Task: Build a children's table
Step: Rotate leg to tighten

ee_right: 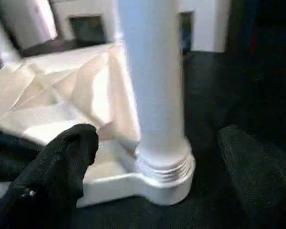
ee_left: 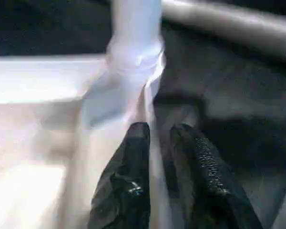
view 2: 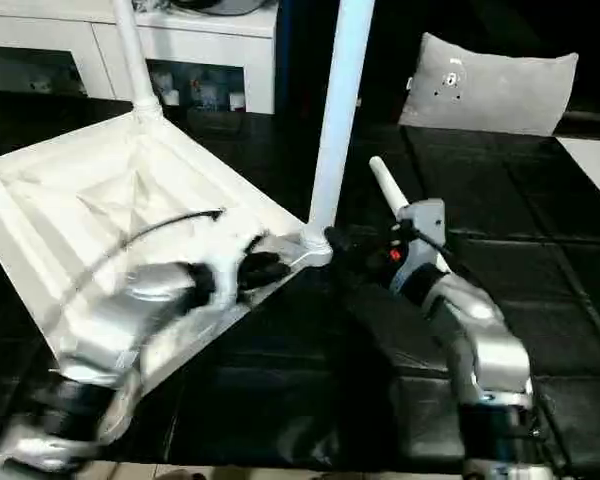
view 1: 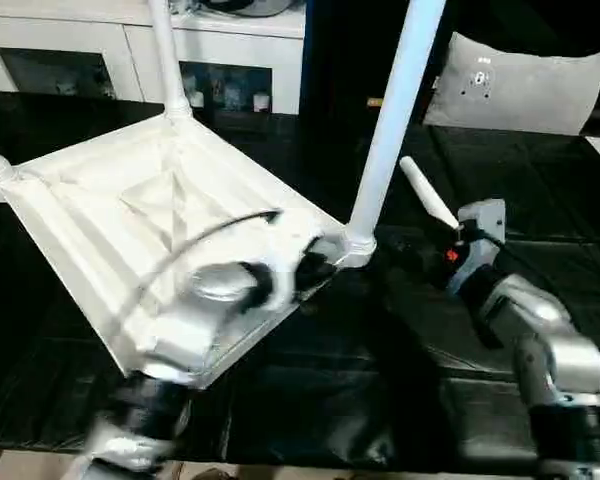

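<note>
Silver forearms [view 1: 195,320] enter at 6 o'clock. Left gripper [view 1: 315,268] jaws, slightly apart, straddle the rim of the upturned children's table [view 1: 130,215] at its near corner socket. Right gripper [ee_right: 152,171] jaws stand wide apart short of that socket's upright leg [view 1: 395,110]. Black tabletop [view 1: 380,400] carries all; a loose leg [view 1: 427,192] lies at 2 o'clock.

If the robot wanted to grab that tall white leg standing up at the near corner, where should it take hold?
Probably low on the leg, just above its threaded collar in the corner socket. The leg is round and stands upright, so a level claw closing across it from the open right side fits best; the tabletop blocks the left. The right claw already stands open facing that spot.
</note>
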Robot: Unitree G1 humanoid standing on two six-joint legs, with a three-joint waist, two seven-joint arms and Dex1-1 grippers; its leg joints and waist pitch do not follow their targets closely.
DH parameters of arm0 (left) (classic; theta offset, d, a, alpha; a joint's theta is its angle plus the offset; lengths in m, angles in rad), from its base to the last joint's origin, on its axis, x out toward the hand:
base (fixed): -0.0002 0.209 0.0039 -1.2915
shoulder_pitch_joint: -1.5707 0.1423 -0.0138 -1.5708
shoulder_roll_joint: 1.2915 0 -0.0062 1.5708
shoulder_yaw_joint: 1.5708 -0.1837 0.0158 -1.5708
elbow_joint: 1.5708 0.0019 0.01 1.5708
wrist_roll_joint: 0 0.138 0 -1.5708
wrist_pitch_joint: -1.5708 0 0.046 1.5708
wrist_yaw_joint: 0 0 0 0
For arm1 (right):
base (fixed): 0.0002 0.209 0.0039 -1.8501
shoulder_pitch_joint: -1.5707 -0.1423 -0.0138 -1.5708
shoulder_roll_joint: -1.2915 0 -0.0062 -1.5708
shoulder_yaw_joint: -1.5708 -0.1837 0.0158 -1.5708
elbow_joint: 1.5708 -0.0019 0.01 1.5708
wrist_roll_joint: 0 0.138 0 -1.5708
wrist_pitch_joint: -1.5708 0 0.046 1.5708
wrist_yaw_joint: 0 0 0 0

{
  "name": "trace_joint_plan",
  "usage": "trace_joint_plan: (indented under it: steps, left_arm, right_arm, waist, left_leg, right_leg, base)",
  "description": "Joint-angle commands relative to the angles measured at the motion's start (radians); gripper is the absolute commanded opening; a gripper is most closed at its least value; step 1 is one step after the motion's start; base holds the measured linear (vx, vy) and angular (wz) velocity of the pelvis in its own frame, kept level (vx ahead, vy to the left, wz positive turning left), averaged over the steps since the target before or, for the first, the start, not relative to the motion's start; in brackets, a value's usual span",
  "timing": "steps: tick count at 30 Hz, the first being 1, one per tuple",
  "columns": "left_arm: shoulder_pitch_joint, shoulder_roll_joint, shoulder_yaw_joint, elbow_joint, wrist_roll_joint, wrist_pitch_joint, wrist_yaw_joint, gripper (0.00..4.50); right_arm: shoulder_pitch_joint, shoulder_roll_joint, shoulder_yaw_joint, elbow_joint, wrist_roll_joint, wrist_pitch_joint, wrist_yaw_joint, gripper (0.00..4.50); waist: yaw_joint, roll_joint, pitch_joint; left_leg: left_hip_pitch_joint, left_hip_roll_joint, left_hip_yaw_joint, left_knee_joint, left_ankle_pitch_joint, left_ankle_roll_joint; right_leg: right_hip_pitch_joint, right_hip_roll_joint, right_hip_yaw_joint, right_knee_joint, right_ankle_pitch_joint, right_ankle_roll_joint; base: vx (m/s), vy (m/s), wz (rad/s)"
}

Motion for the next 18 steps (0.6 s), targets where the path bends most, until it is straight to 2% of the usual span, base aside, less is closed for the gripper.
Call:
trace_joint_plan:
  steps: [1, 2, 3, 4, 5, 6, 7, 8, 9, 12, 14, 15, 16, 17, 18]
  left_arm:
    - [0.042, 0.132, 0.006, -0.112, -0.025, 0.012, -0.138, 0.93]
    - [0.045, 0.142, 0.007, -0.119, -0.028, 0.01, -0.146, 0.93]
    - [0.06, 0.188, 0.017, -0.15, -0.039, 0.006, -0.183, 0.93]
    - [0.06, 0.188, 0.017, -0.15, -0.039, 0.006, -0.183, 0.93]
    - [0.086, 0.265, 0.05, -0.198, -0.063, 0.002, -0.239, 0.93]
    - [0.101, 0.311, 0.07, -0.225, -0.078, 0.001, -0.269, 0.93]
    - [0.11, 0.34, 0.082, -0.242, -0.089, 0.004, -0.287, 0.93]
    - [0.115, 0.356, 0.089, -0.25, -0.094, 0.008, -0.296, 0.93]
    - [0.127, 0.394, 0.106, -0.267, -0.107, 0.01, -0.311, 0.93]
    - [0.149, 0.457, 0.133, -0.296, -0.128, 0.015, -0.335, 0.93]
    - [0.166, 0.498, 0.153, -0.314, -0.141, 0.032, -0.374, 0.93]
    - [0.176, 0.522, 0.161, -0.323, -0.144, 0.044, -0.393, 0.93]
    - [0.191, 0.559, 0.167, -0.331, -0.146, 0.047, -0.41, 1.12]
    - [0.206, 0.594, 0.174, -0.331, -0.14, 0.04, -0.421, 1.23]
    - [0.208, 0.597, 0.174, -0.331, -0.14, 0.039, -0.422, 1.28]
  right_arm:
    - [-0.029, -0.038, 0.054, 0.02, 0.008, 0.01, 0.104, 4.5]
    - [-0.031, -0.04, 0.058, 0.022, 0.008, 0.011, 0.11, 4.5]
    - [-0.042, -0.05, 0.079, 0.029, 0.011, 0.019, 0.142, 4.5]
    - [-0.042, -0.05, 0.079, 0.029, 0.011, 0.019, 0.142, 4.5]
    - [-0.071, -0.059, 0.115, 0.052, 0.016, 0.012, 0.214, 4.5]
    - [-0.089, -0.061, 0.134, 0.066, 0.02, 0.009, 0.255, 4.5]
    - [-0.104, -0.061, 0.144, 0.079, 0.02, 0.002, 0.279, 4.5]
    - [-0.114, -0.059, 0.148, 0.091, 0.017, -0.004, 0.289, 4.5]
    - [-0.147, -0.054, 0.158, 0.138, 0.0, -0.034, 0.298, 4.5]
    - [-0.213, -0.04, 0.166, 0.244, -0.042, -0.102, 0.283, 4.5]
    - [-0.264, -0.03, 0.155, 0.332, -0.088, -0.154, 0.209, 4.5]
    - [-0.29, -0.03, 0.149, 0.381, -0.116, -0.184, 0.16, 4.5]
    - [-0.318, -0.034, 0.145, 0.435, -0.142, -0.212, 0.105, 4.5]
    - [-0.34, -0.041, 0.136, 0.483, -0.163, -0.235, 0.044, 4.5]
    - [-0.342, -0.042, 0.136, 0.488, -0.165, -0.238, 0.039, 4.5]
  waist:
    - [0.009, -0.011, -0.072]
    - [0.008, -0.01, -0.071]
    - [0.007, -0.006, -0.07]
    - [0.008, -0.004, -0.069]
    - [0.014, -0.001, -0.067]
    - [0.021, -0.01, -0.07]
    - [0.021, -0.01, -0.07]
    - [0.019, -0.008, -0.065]
    - [0.021, -0.015, -0.064]
    - [0.019, -0.014, -0.062]
    - [0.024, -0.018, -0.061]
    - [0.022, -0.018, -0.062]
    - [0.019, -0.02, -0.062]
    - [0.02, -0.025, -0.063]
    - [0.019, -0.025, -0.06]
  left_leg:
    - [0.003, 0.048, -0.016, -0.055, -0.053, 0.091]
    - [0.01, 0.048, -0.012, -0.052, -0.064, 0.087]
    - [0.013, 0.049, -0.011, -0.051, -0.068, 0.081]
    - [0.013, 0.05, -0.01, -0.052, -0.066, 0.077]
    - [0.02, 0.052, -0.007, -0.052, -0.075, 0.067]
    - [0.014, 0.052, -0.012, -0.055, -0.082, 0.061]
    - [0.014, 0.052, -0.012, -0.055, -0.082, 0.061]
    - [0.018, 0.052, -0.01, -0.056, -0.099, 0.051]
    - [0.023, 0.053, -0.008, -0.056, -0.118, 0.036]
    - [0.022, 0.052, -0.011, -0.059, -0.167, -0.003]
    - [0.025, 0.052, -0.01, -0.062, -0.193, -0.037]
    - [0.024, 0.051, -0.011, -0.061, -0.193, -0.046]
    - [0.02, 0.048, -0.012, -0.063, -0.192, -0.05]
    - [0.022, 0.047, -0.01, -0.06, -0.194, -0.055]
    - [0.02, 0.046, -0.009, -0.061, -0.202, -0.055]
  right_leg:
    - [0.057, -0.079, 0.042, -0.058, -0.061, -0.229]
    - [0.05, -0.077, 0.042, -0.061, -0.068, -0.231]
    - [0.048, -0.076, 0.043, -0.06, -0.068, -0.241]
    - [0.048, -0.075, 0.043, -0.06, -0.065, -0.243]
    - [0.042, -0.074, 0.044, -0.062, -0.068, -0.245]
    - [0.047, -0.079, 0.041, -0.053, -0.083, -0.25]
    - [0.047, -0.079, 0.041, -0.053, -0.083, -0.25]
    - [0.04, -0.075, 0.043, -0.056, -0.097, -0.245]
    - [0.037, -0.075, 0.043, -0.06, -0.115, -0.24]
    - [0.032, -0.079, 0.044, -0.059, -0.187, -0.236]
    - [0.03, -0.081, 0.047, -0.064, -0.234, -0.216]
    - [0.028, -0.081, 0.046, -0.061, -0.234, -0.218]
    - [0.032, -0.078, 0.046, -0.061, -0.238, -0.214]
    - [0.03, -0.079, 0.046, -0.062, -0.242, -0.209]
    - [0.029, -0.077, 0.049, -0.063, -0.252, -0.201]
  base:
    - [0.0, 0.0, 0.0]
    - [0.0, 0.0, 0.0]
    - [0.0, 0.0, 0.0]
    - [0.0, 0.0, 0.0]
    - [0.0, 0.0, 0.0]
    - [0.0, 0.0, 0.0]
    - [0.0, 0.0, 0.0]
    - [0.0, 0.0, 0.0]
    - [0.0, 0.0, 0.0]
    - [0.0, 0.0, 0.0]
    - [0.0, 0.0, 0.0]
    - [0.0, 0.0, 0.0]
    - [0.0, 0.0, 0.0]
    - [0.0, 0.0, 0.0]
    - [0.0, 0.0, 0.0]
